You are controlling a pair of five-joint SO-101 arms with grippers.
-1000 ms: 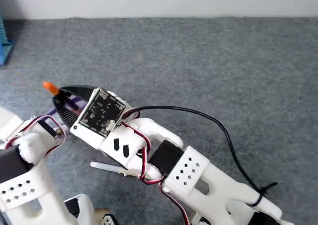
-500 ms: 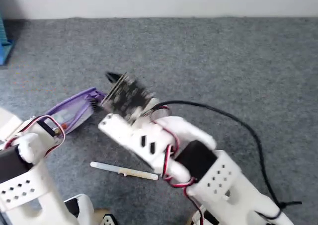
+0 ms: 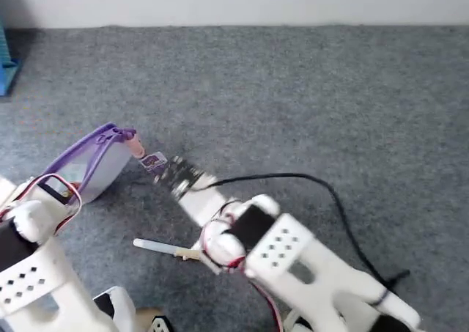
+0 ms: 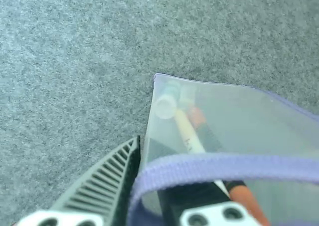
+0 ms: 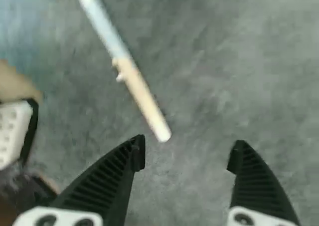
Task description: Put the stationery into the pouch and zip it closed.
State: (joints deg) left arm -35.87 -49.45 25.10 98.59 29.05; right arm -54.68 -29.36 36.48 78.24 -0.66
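Wide bare carpet (image 3: pixel 352 97) lies open far from the arms. The pen (image 3: pixel 179 252) lies free, with the right claw (image 5: pixel 189 140) spread above it; the pouch (image 3: pixel 95 163) and left arm (image 3: pixel 33 273) crowd one side.

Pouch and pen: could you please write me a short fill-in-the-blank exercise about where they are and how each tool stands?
The pouch has a trim of ____ colour.
The left tool is ____ on the pouch's edge.
The right tool hangs above the pen with its jaws ____.
The pen lies on the carpet, ____ the pouch.
Missing words: purple; shut; open; outside.
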